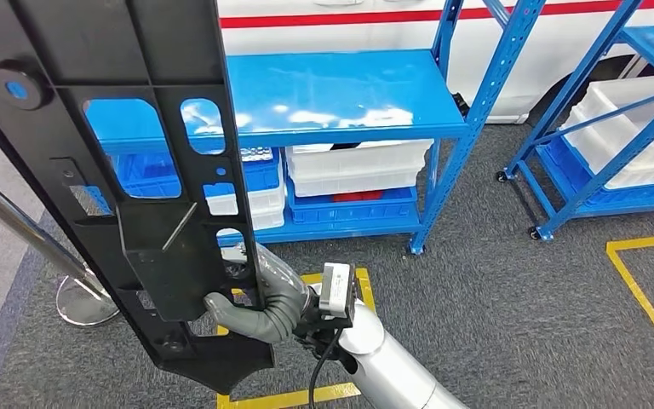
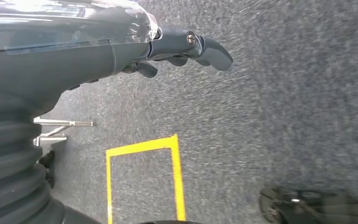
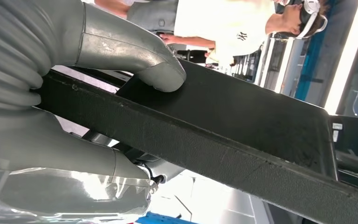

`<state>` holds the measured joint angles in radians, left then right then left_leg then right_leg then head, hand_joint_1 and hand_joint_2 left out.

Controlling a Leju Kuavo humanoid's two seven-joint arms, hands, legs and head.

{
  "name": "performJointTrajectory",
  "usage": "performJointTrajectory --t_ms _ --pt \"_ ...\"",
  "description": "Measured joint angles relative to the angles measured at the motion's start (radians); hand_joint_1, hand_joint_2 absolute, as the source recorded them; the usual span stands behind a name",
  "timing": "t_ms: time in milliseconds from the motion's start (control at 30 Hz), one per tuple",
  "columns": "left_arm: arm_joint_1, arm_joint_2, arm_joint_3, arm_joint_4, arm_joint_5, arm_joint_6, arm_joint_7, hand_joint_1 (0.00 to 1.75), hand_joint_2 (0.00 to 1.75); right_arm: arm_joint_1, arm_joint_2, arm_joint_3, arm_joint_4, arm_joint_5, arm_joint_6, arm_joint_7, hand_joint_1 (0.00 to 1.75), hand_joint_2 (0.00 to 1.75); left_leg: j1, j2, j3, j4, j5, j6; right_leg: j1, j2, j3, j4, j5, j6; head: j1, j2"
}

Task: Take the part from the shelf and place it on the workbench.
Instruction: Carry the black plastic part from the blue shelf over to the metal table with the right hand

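I'm gripping the part (image 1: 136, 196) with my right hand (image 1: 260, 307), thumb and fingers clamped on its lower edge, holding it up in front of the head camera, off the shelf. It's a long black plastic panel, matte, ribbed, with rounded cut-outs and a round boss with a blue centre near the top. It's standing roughly upright, tilted, and its top end is running out of the picture.

In the right wrist view the thick grey thumb (image 3: 135, 58) is pressing flat on the part's pebbled black face (image 3: 242, 126); my equally grey fingers are showing under the panel's edge. A person in a white shirt (image 3: 223, 23) is standing beyond it, partly cut off.

My left hand (image 2: 177, 51) is hanging over grey carpet, fingers loosely curled, holding nothing. They aren't closed; the glossy cover is blocking only their bases.

The blue steel shelf (image 1: 349, 94) is sitting behind the part, top board glossy and bare, with white bins (image 1: 358, 166) and blue crates (image 1: 353, 204) stacked below. The panel is hiding the shelf's left end. Yellow floor tape (image 1: 639, 290) is marking the carpet, and the chrome stanchion base (image 1: 85, 302) is almost fully in view beside the part.
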<state>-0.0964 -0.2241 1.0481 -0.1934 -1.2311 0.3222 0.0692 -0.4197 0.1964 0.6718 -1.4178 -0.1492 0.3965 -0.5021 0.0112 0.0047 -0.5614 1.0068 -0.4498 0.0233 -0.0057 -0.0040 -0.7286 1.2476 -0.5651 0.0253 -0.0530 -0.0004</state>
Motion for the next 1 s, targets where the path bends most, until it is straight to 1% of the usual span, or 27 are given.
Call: performJointTrajectory --t_ms 33,67,100,133,167,200,233,267,300,333,367,400,433,467,500,533,567,600,633,667,733,767,833,867,900,933,1000 --pt "0.0 0.0 0.0 0.0 -0.002 -0.001 0.0 0.0 1.75 0.0 0.0 -0.001 0.0 0.0 -0.003 0.002 1.75 1.75 0.0 0.0 -0.02 0.001 0.014 -0.001 -0.001 0.0 -0.001 0.049 -0.011 0.002 0.0 0.0" --pt "0.0 0.0 0.0 0.0 -0.003 -0.002 0.0 0.0 1.75 0.0 0.0 -0.002 0.0 0.0 -0.007 0.006 1.75 1.75 0.0 0.001 -0.039 0.004 0.027 -0.003 -0.001 0.0 0.01 0.071 0.003 0.002 0.0 0.0" --pt "0.0 0.001 0.0 0.0 -0.004 -0.003 0.0 0.0 1.75 -0.002 0.0 -0.003 0.0 0.0 -0.01 0.01 1.75 1.75 0.0 0.001 -0.057 0.006 0.039 -0.005 -0.001 0.0 0.039 0.058 0.033 0.0 0.0 0.0" --pt "0.0 0.001 -0.001 0.0 -0.005 -0.004 -0.001 0.0 1.75 -0.004 0.0 -0.005 0.0 -0.001 -0.014 0.013 1.75 1.75 -0.001 0.001 -0.074 0.008 0.051 -0.007 -0.001 0.0 0.084 0.012 0.058 -0.005 0.0 0.0" --pt "0.0 0.0 -0.001 0.0 -0.007 -0.006 -0.002 0.0 1.75 -0.007 0.0 -0.007 0.0 -0.001 -0.017 0.016 1.75 1.75 -0.001 0.0 -0.086 0.009 0.063 -0.011 0.002 0.001 0.143 -0.06 0.064 -0.012 0.0 0.0" --pt "0.0 0.0 -0.002 0.0 -0.009 -0.007 -0.003 0.0 1.75 -0.011 0.0 -0.008 -0.001 -0.002 -0.022 0.018 1.75 1.75 -0.002 -0.001 -0.096 0.01 0.073 -0.015 0.004 0.002 0.201 -0.14 0.053 -0.019 0.0 0.0" --pt "-0.001 0.0 -0.003 0.0 -0.013 -0.008 -0.004 0.0 1.75 -0.014 0.0 -0.01 -0.002 -0.002 -0.027 0.02 1.75 1.75 -0.002 -0.001 -0.1 0.007 0.085 -0.021 0.008 0.003 0.241 -0.201 0.038 -0.026 0.0 0.0" --pt "-0.001 0.001 -0.003 0.0 -0.016 -0.01 -0.006 0.0 1.75 -0.017 0.001 -0.011 -0.002 -0.002 -0.032 0.021 1.75 1.75 -0.001 -0.001 -0.102 0.003 0.097 -0.027 0.012 0.004 0.263 -0.241 0.026 -0.032 0.0 0.0" --pt "0.0 0.002 -0.003 0.0 -0.02 -0.011 -0.006 0.0 1.75 -0.017 0.0 -0.013 -0.003 -0.002 -0.038 0.024 1.75 1.75 -0.001 -0.001 -0.103 -0.004 0.11 -0.033 0.014 0.004 0.264 -0.256 0.029 -0.038 0.0 0.0" --pt "0.001 0.003 -0.004 0.0 -0.022 -0.013 -0.007 0.0 1.75 -0.016 0.0 -0.014 -0.003 -0.002 -0.043 0.026 1.75 1.75 0.0 -0.002 -0.106 -0.008 0.118 -0.039 0.012 0.002 0.255 -0.257 0.044 -0.044 0.0 0.0" --pt "0.002 0.005 -0.004 0.0 -0.024 -0.014 -0.008 0.0 1.75 -0.015 0.0 -0.015 -0.003 -0.001 -0.049 0.028 1.75 1.75 0.0 -0.003 -0.113 -0.004 0.106 -0.044 0.01 0.001 0.244 -0.261 0.057 -0.052 0.0 0.0" --pt "0.003 0.006 -0.004 0.0 -0.025 -0.016 -0.009 0.0 1.75 -0.014 -0.001 -0.016 -0.003 -0.001 -0.054 0.03 1.75 1.75 0.0 -0.004 -0.122 0.017 0.072 -0.048 0.007 -0.001 0.23 -0.265 0.073 -0.061 0.0 0.0" --pt "0.003 0.007 -0.004 0.0 -0.026 -0.018 -0.01 0.0 1.75 -0.013 -0.001 -0.016 -0.003 -0.001 -0.059 0.03 1.75 1.75 0.0 -0.005 -0.133 0.059 0.019 -0.051 0.006 -0.003 0.215 -0.267 0.089 -0.067 0.0 0.0" --pt "0.003 0.008 -0.005 0.0 -0.027 -0.02 -0.011 0.0 1.75 -0.01 -0.001 -0.016 -0.004 0.0 -0.063 0.03 1.75 1.75 0.0 -0.005 -0.145 0.119 -0.04 -0.054 0.007 -0.004 0.199 -0.267 0.103 -0.072 0.0 0.0" --pt "0.003 0.009 -0.006 0.0 -0.03 -0.022 -0.012 0.0 1.75 -0.006 -0.002 -0.017 -0.004 0.0 -0.068 0.029 1.75 1.75 0.0 -0.005 -0.155 0.189 -0.084 -0.056 0.009 -0.005 0.181 -0.265 0.116 -0.074 0.0 0.0" --pt "0.003 0.01 -0.007 0.0 -0.032 -0.024 -0.013 0.0 1.75 -0.001 -0.003 -0.019 -0.004 0.0 -0.072 0.029 1.75 1.75 0.0 -0.005 -0.158 0.25 -0.101 -0.058 0.011 -0.005 0.162 -0.262 0.13 -0.074 0.0 0.0" --pt "0.003 0.011 -0.009 0.0 -0.035 -0.026 -0.014 0.0 1.75 0.004 -0.005 -0.02 -0.005 0.001 -0.076 0.029 1.75 1.75 0.0 -0.005 -0.152 0.289 -0.092 -0.059 0.013 -0.006 0.142 -0.258 0.142 -0.074 0.0 0.0" --pt "0.003 0.012 -0.011 0.0 -0.038 -0.028 -0.015 0.0 1.75 0.008 -0.007 -0.022 -0.005 0.002 -0.08 0.029 1.75 1.75 0.0 -0.005 -0.131 0.294 -0.064 -0.059 0.014 -0.007 0.121 -0.252 0.154 -0.073 0.0 0.0" --pt "0.003 0.013 -0.013 0.0 -0.041 -0.032 -0.016 0.0 1.75 0.011 -0.008 -0.024 -0.007 0.004 -0.085 0.028 1.75 1.75 0.0 -0.005 -0.093 0.262 -0.036 -0.058 0.014 -0.006 0.101 -0.245 0.165 -0.07 0.0 0.0" --pt "0.002 0.014 -0.018 0.0 -0.046 -0.036 -0.018 0.0 1.75 0.013 -0.009 -0.027 -0.01 0.006 -0.091 0.028 1.75 1.75 -0.001 -0.006 -0.036 0.198 -0.029 -0.055 0.014 -0.006 0.084 -0.237 0.174 -0.068 0.0 0.0" --pt "-0.001 0.015 -0.029 0.0 -0.06 -0.047 -0.025 0.0 1.75 0.016 -0.012 -0.039 -0.022 0.012 -0.11 0.025 1.75 1.75 -0.004 -0.007 0.07 0.05 -0.062 -0.046 0.017 -0.006 0.061 -0.223 0.191 -0.059 0.0 0.0" --pt "-0.003 0.015 -0.035 0.0 -0.069 -0.052 -0.033 0.0 1.75 0.017 -0.015 -0.048 -0.03 0.016 -0.122 0.022 1.75 1.75 -0.008 -0.007 0.099 0.004 -0.08 -0.041 0.017 -0.008 0.057 -0.221 0.2 -0.053 0.0 0.0" --pt "-0.004 0.015 -0.048 0.0 -0.09 -0.059 -0.054 0.0 1.75 0.03 -0.031 -0.071 -0.048 0.028 -0.151 0.014 1.75 1.75 -0.009 -0.007 0.095 -0.013 -0.074 -0.028 0.016 -0.009 0.054 -0.224 0.218 -0.042 0.0 0.0" --pt "-0.004 0.014 -0.058 0.0 -0.105 -0.061 -0.067 0.0 1.75 0.045 -0.044 -0.088 -0.063 0.037 -0.168 0.009 1.75 1.75 -0.006 -0.005 0.086 -0.015 -0.062 -0.02 0.015 -0.005 0.049 -0.22 0.209 -0.035 0.0 0.0" --pt "-0.004 0.014 -0.069 0.0 -0.123 -0.06 -0.078 0.0 1.75 0.067 -0.06 -0.11 -0.084 0.047 -0.186 0.003 1.75 1.75 -0.003 -0.004 0.074 -0.018 -0.049 -0.012 0.013 -0.002 0.04 -0.201 0.181 -0.028 0.0 0.0" --pt "-0.005 0.014 -0.082 0.0 -0.142 -0.06 -0.085 0.0 1.75 0.095 -0.078 -0.137 -0.107 0.06 -0.199 -0.003 1.75 1.75 0.0 -0.004 0.06 -0.019 -0.036 -0.006 0.01 0.001 0.027 -0.165 0.136 -0.021 0.0 0.0" --pt "-0.009 0.014 -0.109 0.0 -0.169 -0.059 -0.087 0.0 1.75 0.157 -0.108 -0.189 -0.151 0.084 -0.207 -0.012 1.75 1.75 -0.001 -0.007 0.029 -0.019 -0.013 -0.001 0.004 0.004 -0.006 -0.046 0.043 -0.01 0.0 0.0"
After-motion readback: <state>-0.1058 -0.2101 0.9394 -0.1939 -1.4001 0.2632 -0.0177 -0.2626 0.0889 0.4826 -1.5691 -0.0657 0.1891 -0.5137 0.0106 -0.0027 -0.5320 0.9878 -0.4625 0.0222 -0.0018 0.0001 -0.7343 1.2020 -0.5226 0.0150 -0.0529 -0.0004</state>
